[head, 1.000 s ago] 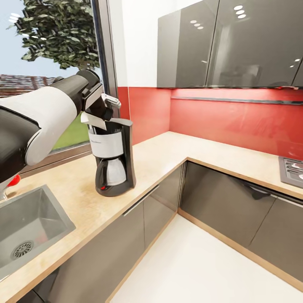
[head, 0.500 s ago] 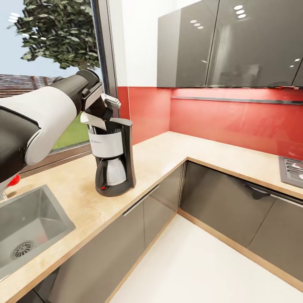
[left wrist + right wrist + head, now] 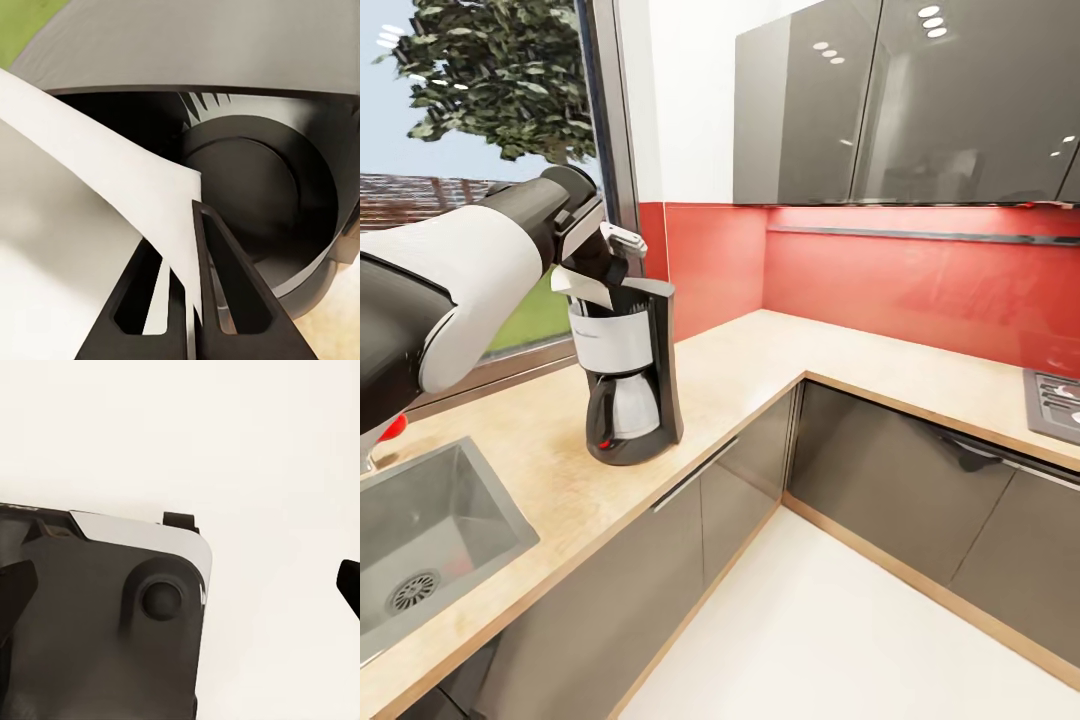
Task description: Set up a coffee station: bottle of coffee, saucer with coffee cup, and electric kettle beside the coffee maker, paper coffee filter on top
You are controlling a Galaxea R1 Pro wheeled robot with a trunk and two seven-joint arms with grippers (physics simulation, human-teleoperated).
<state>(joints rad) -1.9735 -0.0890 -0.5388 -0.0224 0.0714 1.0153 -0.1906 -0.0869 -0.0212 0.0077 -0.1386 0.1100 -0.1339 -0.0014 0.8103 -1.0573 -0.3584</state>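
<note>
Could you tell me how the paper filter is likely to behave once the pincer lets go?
The filter looks thin and bends between the left pincer, so it is probably floppy and light. Held over the coffee maker, it may settle crooked.

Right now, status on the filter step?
Left gripper shut on the paper filter, held over the coffee maker's open basket. Filter not yet released. Right gripper's state unclear. Nothing in the way.

The left arm (image 3: pixel 460 270) has a broad white shell over a black inner link, then a glossy black wrist cylinder. Its tool (image 3: pixel 186 300) has 2 slim black fingers (image 3: pixel 225 285) with long slotted openings.
</note>
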